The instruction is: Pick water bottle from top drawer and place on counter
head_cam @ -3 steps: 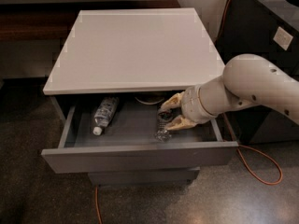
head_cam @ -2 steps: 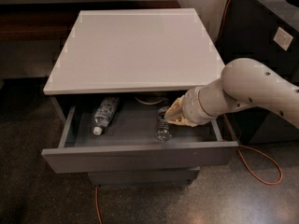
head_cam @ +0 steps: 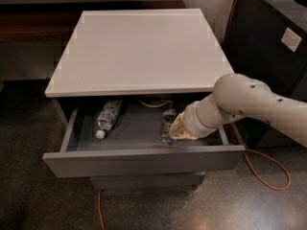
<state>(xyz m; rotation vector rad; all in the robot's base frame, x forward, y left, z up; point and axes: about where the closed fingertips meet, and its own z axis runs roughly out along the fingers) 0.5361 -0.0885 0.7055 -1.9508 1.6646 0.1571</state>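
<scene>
The top drawer (head_cam: 144,163) is pulled open under the white counter (head_cam: 139,47). The water bottle (head_cam: 167,124), small and clear, lies in the drawer right of the middle. My gripper (head_cam: 179,128) is down inside the drawer, right up against the bottle's right side. My pale arm comes in from the right over the drawer's right wall. Whether the gripper has hold of the bottle does not show.
A labelled bottle with a white cap (head_cam: 108,116) lies in the drawer's left part. A pale round object (head_cam: 154,101) sits at the drawer's back. A black unit (head_cam: 273,42) stands at the right, with an orange cable (head_cam: 268,176) on the floor.
My gripper has sunk lower into the drawer and closed in on the clear bottle's right side. The labelled bottle and the drawer have not moved.
</scene>
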